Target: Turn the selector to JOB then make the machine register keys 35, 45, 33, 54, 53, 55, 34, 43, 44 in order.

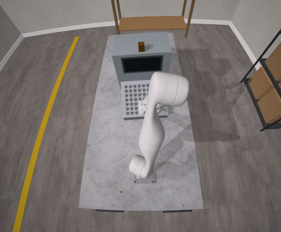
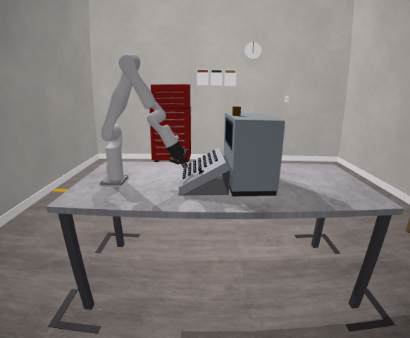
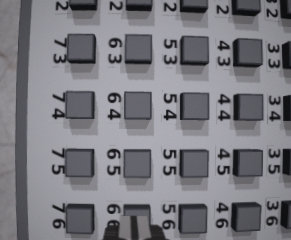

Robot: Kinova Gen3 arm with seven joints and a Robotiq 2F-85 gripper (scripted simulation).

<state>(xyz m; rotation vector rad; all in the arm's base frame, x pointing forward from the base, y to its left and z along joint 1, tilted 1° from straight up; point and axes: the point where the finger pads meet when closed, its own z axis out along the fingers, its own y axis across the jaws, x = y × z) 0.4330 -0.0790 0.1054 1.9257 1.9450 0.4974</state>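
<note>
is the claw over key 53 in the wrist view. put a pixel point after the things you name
No, the claw (image 3: 134,220) is in front of key 66 (image 3: 136,209), three rows from key 53 (image 3: 194,50).

Dim, even lt | soft shadows R of arm (image 1: 151,129) | wrist slightly blurry

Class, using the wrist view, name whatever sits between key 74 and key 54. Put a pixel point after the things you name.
Key 64 (image 3: 137,105), with its printed label, sits between key 74 (image 3: 79,105) and key 54 (image 3: 194,106), as the wrist view shows.
</note>
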